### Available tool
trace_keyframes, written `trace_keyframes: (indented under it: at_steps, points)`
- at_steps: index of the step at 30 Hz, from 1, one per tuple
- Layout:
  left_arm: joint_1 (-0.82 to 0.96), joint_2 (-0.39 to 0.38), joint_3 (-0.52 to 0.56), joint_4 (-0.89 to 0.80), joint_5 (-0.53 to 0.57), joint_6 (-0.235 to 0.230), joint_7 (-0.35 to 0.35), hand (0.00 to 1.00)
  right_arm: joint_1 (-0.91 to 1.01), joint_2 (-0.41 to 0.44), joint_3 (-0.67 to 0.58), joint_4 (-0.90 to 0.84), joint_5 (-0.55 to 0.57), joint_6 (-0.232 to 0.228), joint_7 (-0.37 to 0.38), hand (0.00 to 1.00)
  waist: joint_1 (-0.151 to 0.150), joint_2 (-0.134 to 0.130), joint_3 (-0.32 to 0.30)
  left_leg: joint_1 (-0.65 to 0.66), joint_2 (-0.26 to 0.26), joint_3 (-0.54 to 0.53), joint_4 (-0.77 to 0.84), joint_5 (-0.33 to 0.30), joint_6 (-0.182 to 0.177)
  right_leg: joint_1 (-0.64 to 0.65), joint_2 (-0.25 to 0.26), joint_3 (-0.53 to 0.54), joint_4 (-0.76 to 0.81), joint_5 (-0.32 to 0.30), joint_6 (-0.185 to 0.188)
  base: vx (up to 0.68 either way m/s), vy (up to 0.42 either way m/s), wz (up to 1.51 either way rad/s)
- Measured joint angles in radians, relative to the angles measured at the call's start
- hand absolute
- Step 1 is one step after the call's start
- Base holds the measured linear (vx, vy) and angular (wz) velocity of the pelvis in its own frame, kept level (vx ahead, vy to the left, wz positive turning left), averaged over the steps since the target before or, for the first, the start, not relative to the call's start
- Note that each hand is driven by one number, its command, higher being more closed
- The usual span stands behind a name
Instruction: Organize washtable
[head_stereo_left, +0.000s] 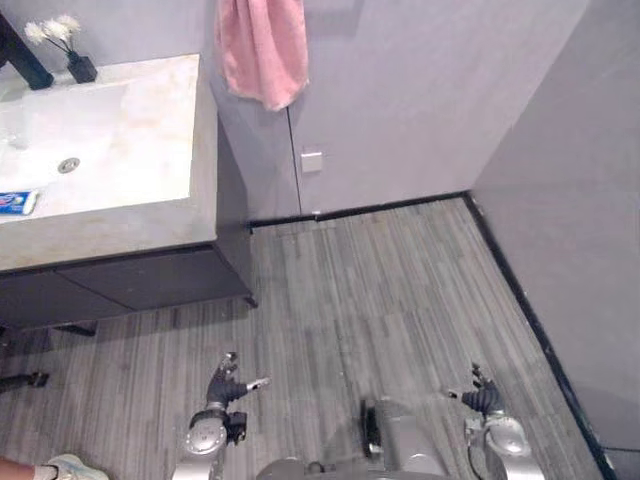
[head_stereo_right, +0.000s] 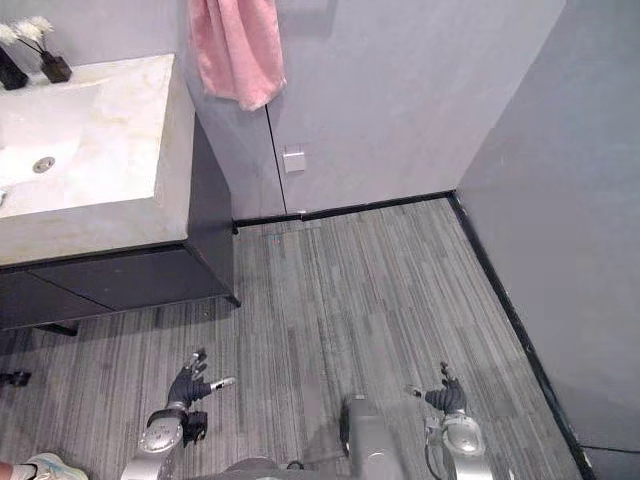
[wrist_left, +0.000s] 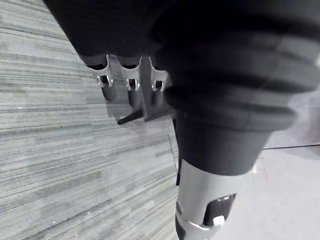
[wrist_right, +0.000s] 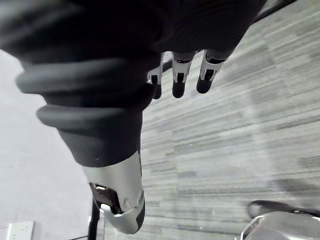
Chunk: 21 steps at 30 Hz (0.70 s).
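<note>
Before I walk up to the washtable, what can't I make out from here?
Washtable: its left part is cut off by both eye views' left edge.
Blue-and-white tube on it: partly cut off by the left eye view's edge, too small to identify.
Pink towel: its top and hanger lie past the top edge.
</note>
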Motion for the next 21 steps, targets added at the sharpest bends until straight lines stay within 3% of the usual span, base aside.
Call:
trace_keyframes:
  at_steps: [1, 2, 3, 5, 6, 7, 8, 9, 10, 12, 13, 14, 15, 17, 20, 21]
  points:
    - [0.001, 0.000, 0.000, 0.000, 0.000, 0.000, -0.001, 0.00, -0.003, -0.001, 0.004, -0.004, 0.000, -0.002, 0.000, 0.00, 0.000, 0.004, 0.001, -0.026, 0.011, -0.001, 0.060, 0.015, -0.020, 0.013, 0.004, -0.003, -0.004, -0.018, -0.004, 0.59, -0.144, 0.03]
    - [-0.005, -0.004, 0.001, 0.000, 0.000, 0.000, -0.001, 0.00, -0.014, -0.002, 0.020, -0.003, 0.000, -0.001, 0.002, 0.00, 0.001, 0.007, 0.008, -0.095, 0.022, -0.010, 0.234, 0.093, -0.021, 0.056, 0.012, -0.007, -0.021, -0.043, -0.015, 0.69, -0.190, 0.11]
    - [0.000, -0.019, 0.003, -0.003, -0.001, -0.001, -0.002, 0.00, -0.015, -0.001, 0.043, -0.004, 0.001, -0.002, 0.004, 0.00, 0.008, 0.010, 0.025, -0.182, 0.060, -0.033, 0.507, 0.166, -0.024, 0.166, 0.021, -0.004, -0.072, -0.061, -0.034, 0.69, -0.180, 0.11]
    - [0.004, -0.029, 0.002, -0.004, -0.006, -0.001, -0.004, 0.00, -0.008, 0.017, 0.054, -0.013, 0.004, -0.002, 0.003, 0.00, 0.011, 0.003, 0.039, -0.239, 0.105, -0.022, 0.707, 0.153, -0.005, 0.294, 0.026, -0.003, -0.121, -0.073, -0.053, 0.54, -0.117, 0.14]
    - [0.005, -0.039, 0.002, -0.013, -0.009, -0.001, -0.004, 0.00, 0.002, 0.026, 0.064, -0.050, 0.009, -0.004, 0.001, 0.00, 0.032, -0.006, 0.045, -0.288, 0.115, -0.006, 0.771, 0.145, 0.008, 0.375, 0.020, 0.003, -0.159, -0.083, -0.068, 0.49, -0.083, 0.05]
    - [0.005, -0.045, 0.002, -0.021, -0.010, -0.001, -0.003, 0.00, 0.014, 0.030, 0.064, -0.063, 0.011, -0.009, 0.001, 0.00, 0.039, -0.018, 0.048, -0.316, 0.115, 0.000, 0.771, 0.143, 0.012, 0.405, 0.017, 0.012, -0.180, -0.087, -0.074, 0.47, -0.064, -0.12]
    - [0.006, -0.048, 0.002, -0.038, -0.017, -0.002, -0.003, 0.00, 0.009, 0.036, 0.064, -0.078, 0.015, -0.019, 0.001, 0.00, 0.061, -0.020, 0.046, -0.388, 0.107, 0.003, 0.737, 0.135, 0.023, 0.456, 0.000, 0.028, -0.222, -0.110, -0.059, 0.42, 0.018, -0.19]
    - [0.004, -0.049, 0.002, -0.039, -0.027, -0.009, -0.003, 0.00, -0.008, 0.031, 0.063, -0.074, 0.022, -0.024, 0.001, 0.00, 0.065, -0.025, 0.051, -0.462, 0.087, 0.001, 0.665, 0.127, 0.015, 0.492, -0.008, 0.035, -0.255, -0.134, -0.030, 0.41, 0.053, -0.15]
    - [0.001, -0.054, 0.004, -0.038, -0.032, -0.008, -0.002, 0.00, -0.020, 0.029, 0.059, -0.065, 0.025, -0.023, 0.001, 0.00, 0.065, -0.016, 0.054, -0.489, 0.076, -0.008, 0.601, 0.127, 0.014, 0.505, -0.012, 0.036, -0.259, -0.138, -0.026, 0.48, 0.120, -0.16]
    - [0.006, -0.067, 0.003, -0.034, -0.034, -0.008, -0.001, 0.00, -0.043, 0.036, 0.035, -0.042, 0.029, -0.021, -0.002, 0.00, 0.076, -0.013, 0.058, -0.518, 0.024, -0.024, 0.327, 0.138, -0.001, 0.548, -0.045, 0.051, -0.273, -0.168, -0.002, 0.36, 0.145, -0.20]
    - [0.006, -0.077, 0.002, -0.029, -0.034, -0.008, 0.000, 0.00, -0.035, 0.030, 0.024, -0.019, 0.029, -0.021, -0.003, 0.00, 0.083, 0.002, 0.050, -0.507, -0.004, -0.033, 0.118, 0.205, -0.038, 0.585, -0.050, 0.058, -0.300, -0.185, 0.018, 0.43, 0.204, -0.34]
    - [0.008, -0.079, 0.005, -0.027, -0.034, -0.010, 0.008, 0.00, -0.032, 0.025, 0.021, -0.002, 0.028, -0.018, -0.007, 0.00, 0.096, 0.016, 0.040, -0.512, -0.006, -0.049, 0.065, 0.327, 0.006, 0.608, -0.050, 0.078, -0.303, -0.232, 0.044, 0.45, 0.241, -0.36]
    - [0.012, -0.076, 0.012, -0.017, -0.034, -0.009, 0.016, 0.00, -0.034, 0.032, 0.021, 0.016, 0.027, -0.014, -0.007, 0.00, 0.093, 0.014, 0.038, -0.515, -0.019, -0.047, 0.102, 0.322, 0.037, 0.620, -0.060, 0.086, -0.290, -0.251, 0.053, 0.48, 0.248, -0.19]
    - [-0.003, -0.082, 0.020, 0.015, -0.034, -0.007, 0.022, 0.00, -0.022, 0.036, 0.020, 0.023, 0.024, -0.008, -0.007, 0.00, 0.086, -0.025, 0.019, -0.514, -0.070, -0.019, 0.143, 0.247, 0.080, 0.565, -0.120, 0.115, -0.135, -0.261, 0.052, 0.64, 0.260, 0.00]
    - [0.002, -0.076, 0.007, 0.027, -0.032, 0.000, 0.023, 0.00, -0.014, 0.051, 0.020, 0.047, 0.004, 0.005, -0.006, 0.00, 0.080, -0.055, 0.023, -0.411, -0.110, 0.002, 0.121, 0.186, 0.114, 0.421, -0.155, 0.176, 0.273, -0.184, 0.179, 0.48, 0.179, -0.03]
    - [0.002, -0.083, 0.008, 0.035, -0.032, 0.003, 0.032, 0.00, -0.004, 0.059, 0.024, 0.048, -0.001, 0.005, -0.004, 0.00, 0.076, -0.057, 0.025, -0.346, -0.114, -0.001, 0.112, 0.158, 0.121, 0.364, -0.151, 0.190, 0.424, -0.195, 0.164, 0.50, 0.142, 0.00]
